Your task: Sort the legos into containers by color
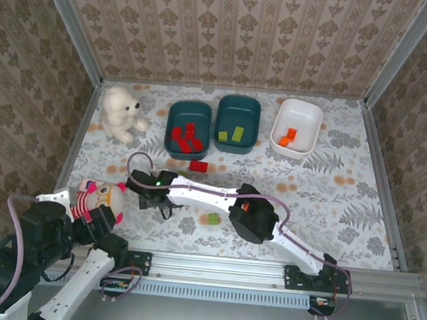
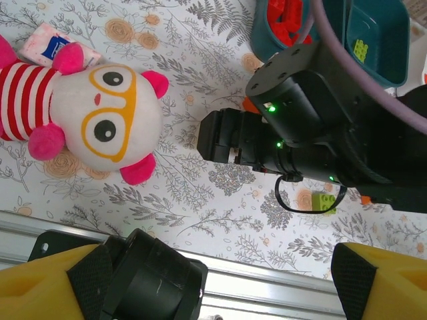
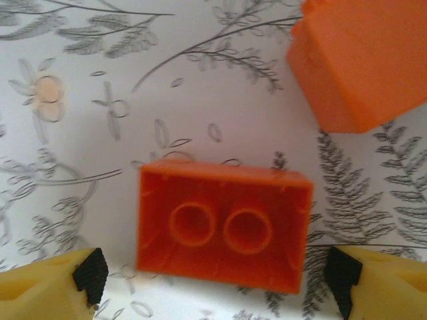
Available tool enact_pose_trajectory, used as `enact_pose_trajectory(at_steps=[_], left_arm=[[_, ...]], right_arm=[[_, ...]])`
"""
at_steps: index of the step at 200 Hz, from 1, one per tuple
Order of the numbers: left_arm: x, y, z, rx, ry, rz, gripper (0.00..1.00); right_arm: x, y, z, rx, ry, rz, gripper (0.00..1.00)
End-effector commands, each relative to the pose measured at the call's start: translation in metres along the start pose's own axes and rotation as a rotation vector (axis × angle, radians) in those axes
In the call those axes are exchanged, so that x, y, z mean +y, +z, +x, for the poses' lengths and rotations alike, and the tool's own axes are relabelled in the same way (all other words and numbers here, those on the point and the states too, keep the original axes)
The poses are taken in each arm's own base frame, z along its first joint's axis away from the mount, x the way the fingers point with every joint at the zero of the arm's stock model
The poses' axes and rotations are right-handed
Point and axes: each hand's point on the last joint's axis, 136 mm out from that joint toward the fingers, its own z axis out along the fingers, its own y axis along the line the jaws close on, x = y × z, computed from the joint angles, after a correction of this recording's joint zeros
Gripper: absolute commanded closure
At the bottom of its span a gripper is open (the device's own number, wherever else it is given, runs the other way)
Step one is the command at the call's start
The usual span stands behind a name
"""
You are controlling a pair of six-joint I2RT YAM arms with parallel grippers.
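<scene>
Legos [image 1: 213, 220] are distributed as follows. Three containers stand in a row at the far side of the tabletop [image 1: 331, 194]: one left teal tub [image 1: 170, 125], one middle teal tub [image 1: 256, 122] and one white tub [image 1: 302, 114].

- The left teal tub holds a cluster of red bricks [image 1: 187, 136], packed too closely to count.
- The middle teal tub holds two green bricks [image 1: 231, 135].
- The white tub holds two orange bricks [image 1: 288, 138].
- Loose on the tabletop lie one red brick [image 1: 198, 166] and two green bricks [image 2: 323, 200].

The right gripper [image 3: 217, 280] has its jaws wide, one on each side of one upturned orange brick [image 3: 225, 227], with a gap at both sides. A second orange brick [image 3: 360, 60] lies just beside it.

The left gripper [image 2: 220, 280] is wide and holds nothing. It is near one plush doll [image 2: 100, 120]. One teddy bear [image 1: 122, 113] sits left of the tubs.
</scene>
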Motion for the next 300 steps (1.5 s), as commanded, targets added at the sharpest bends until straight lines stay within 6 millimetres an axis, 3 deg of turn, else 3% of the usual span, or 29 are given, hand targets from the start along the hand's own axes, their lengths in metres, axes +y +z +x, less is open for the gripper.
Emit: enact_pose_trajectory(at_steps=[1,39,76,132,168,186,197,231,251,272,300], left_arm=[[0.004,-0.006,0.009,0.027,0.012,0.000,0.11],[-0.001,-0.003,0.010,0.038,0.012,0.025,0.12],[-0.004,-0.002,0.008,0.031,0.018,0.036,0.12],[-0.008,0.004,0.006,0.023,0.033,0.053,0.12],[-0.024,0.019,-0.003,0.024,0.034,0.094,0.12],[-0.042,0.041,-0.006,0.065,0.036,0.137,0.13],[-0.053,0.057,-0.008,0.092,0.029,0.165,0.14],[-0.092,0.107,-0.029,0.123,0.003,0.237,0.17],[-0.113,0.134,-0.045,0.118,0.038,0.236,0.17],[-0.145,0.161,-0.049,0.153,0.117,0.249,0.16],[-0.186,0.196,-0.050,0.188,0.171,0.263,0.16]], right_arm=[[-0.012,0.013,-0.012,-0.034,0.003,0.056,0.14],[-0.011,0.027,-0.019,-0.022,-0.008,0.049,0.23],[-0.004,0.022,-0.022,-0.024,-0.014,0.018,0.39],[0.005,-0.028,-0.036,-0.068,-0.028,-0.072,0.50],[-0.018,-0.079,-0.048,-0.119,-0.040,-0.083,0.52],[-0.051,-0.109,-0.062,-0.154,-0.010,-0.071,0.52],[-0.082,-0.126,-0.074,-0.180,0.022,-0.052,0.52],[-0.203,-0.167,-0.120,-0.257,0.160,0.028,0.52],[-0.272,-0.169,-0.143,-0.259,0.260,0.059,0.52],[-0.335,-0.164,-0.167,-0.251,0.375,0.083,0.52],[-0.401,-0.147,-0.194,-0.247,0.567,0.109,0.52]])
